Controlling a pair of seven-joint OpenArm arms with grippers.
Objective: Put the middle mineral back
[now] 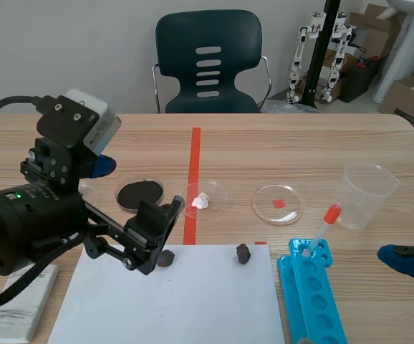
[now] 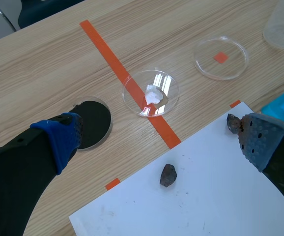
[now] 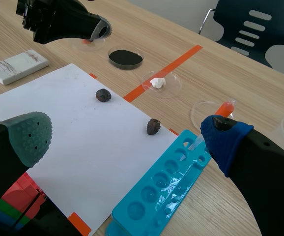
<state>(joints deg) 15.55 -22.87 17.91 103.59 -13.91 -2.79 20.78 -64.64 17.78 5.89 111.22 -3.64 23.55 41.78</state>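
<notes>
Now, left end effector [image 2: 160, 141] spread wide, dark mineral [image 2: 168, 175] on white paper [image 2: 206, 201], between its fingers, untouched

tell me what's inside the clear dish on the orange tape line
One small white lump, near the middle of the dish. Nothing else shows; only the spot under the lump is covered.

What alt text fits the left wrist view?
The open left pincer hovers over a dark rock on paper; a second rock lies by one finger. Ahead: a black dish, a dish with a white lump, an empty dish.
</notes>
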